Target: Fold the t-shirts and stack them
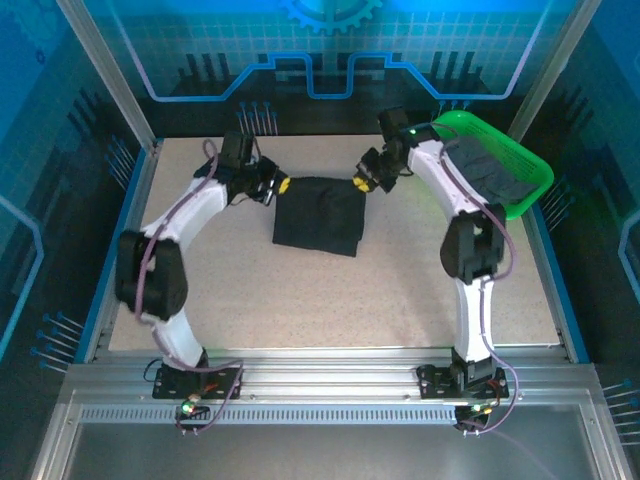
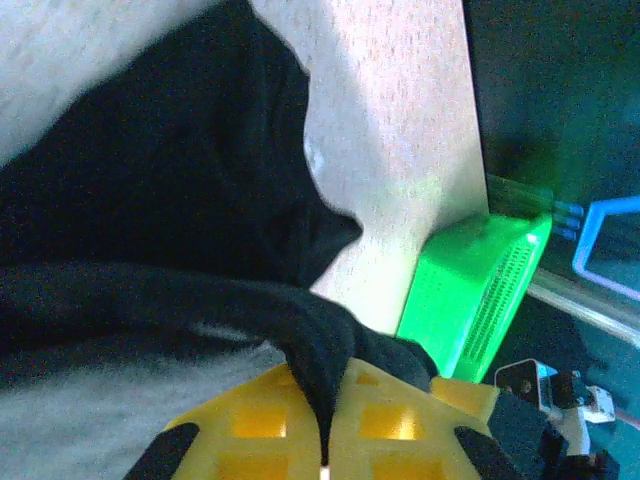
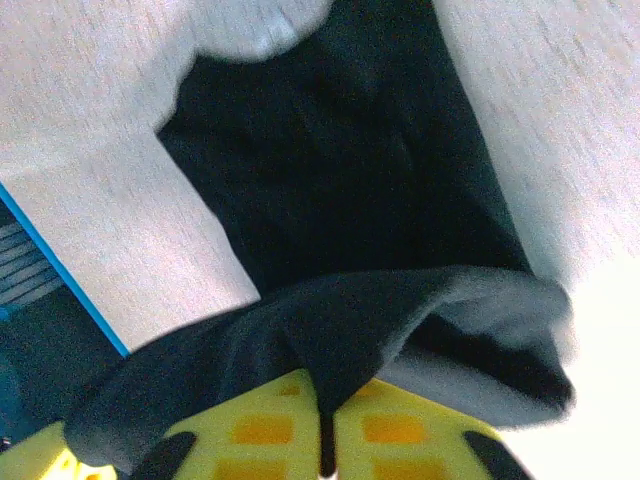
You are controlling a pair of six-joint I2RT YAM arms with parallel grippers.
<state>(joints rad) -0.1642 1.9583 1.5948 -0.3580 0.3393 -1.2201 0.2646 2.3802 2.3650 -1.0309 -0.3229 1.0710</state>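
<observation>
Black t-shirt (image 1: 320,215) is pinched at its far edge in the jaws of left gripper (image 1: 281,186) and right gripper (image 1: 361,183); uneven pulling could slip a corner free and skew the fold.

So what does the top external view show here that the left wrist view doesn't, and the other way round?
Top external adds the whole folded black t-shirt, with the left gripper and right gripper at its far corners, and a dark grey t-shirt lying in the green basket. Left wrist adds the close-up: yellow fingers pinched shut on a fold of black cloth. Shared: the black t-shirt, the basket, the table.
</observation>
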